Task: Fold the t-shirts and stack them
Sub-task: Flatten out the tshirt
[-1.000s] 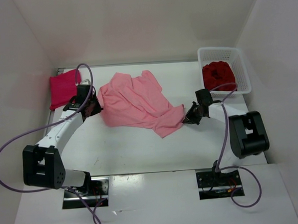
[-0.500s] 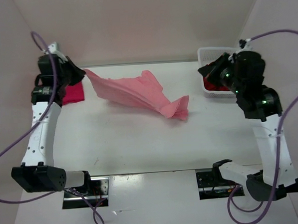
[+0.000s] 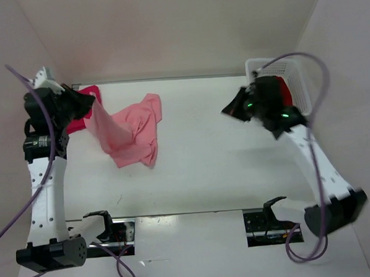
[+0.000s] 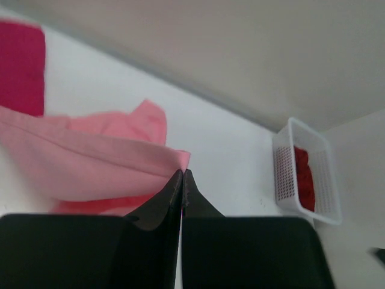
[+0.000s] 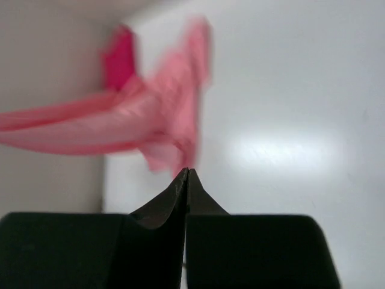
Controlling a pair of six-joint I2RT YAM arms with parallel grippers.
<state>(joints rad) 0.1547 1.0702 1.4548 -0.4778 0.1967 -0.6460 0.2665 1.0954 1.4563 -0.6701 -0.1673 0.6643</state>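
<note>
My left gripper (image 3: 91,105) is raised at the back left and shut on a corner of the salmon pink t-shirt (image 3: 132,136). The shirt hangs from it and drapes crumpled onto the table. In the left wrist view the left gripper (image 4: 182,172) pinches pink cloth (image 4: 90,168) at its shut tips. The magenta t-shirt (image 3: 91,92) lies behind it, partly hidden. The dark crimson t-shirt (image 3: 286,91) sits in the basket. My right gripper (image 3: 230,109) hovers at mid-right, shut on nothing, well apart from the pink shirt (image 5: 138,126); its tips (image 5: 187,172) are pressed together.
A white mesh basket (image 3: 262,62) stands at the back right corner, seen also in the left wrist view as the basket (image 4: 283,180). White walls close in the table on three sides. Purple cables loop off both arms.
Both arms rose from the table. The right gripper lost the shirt's corner and moved up. The left gripper carried the pink shirt leftward, so it now hangs bunched at the left.
</note>
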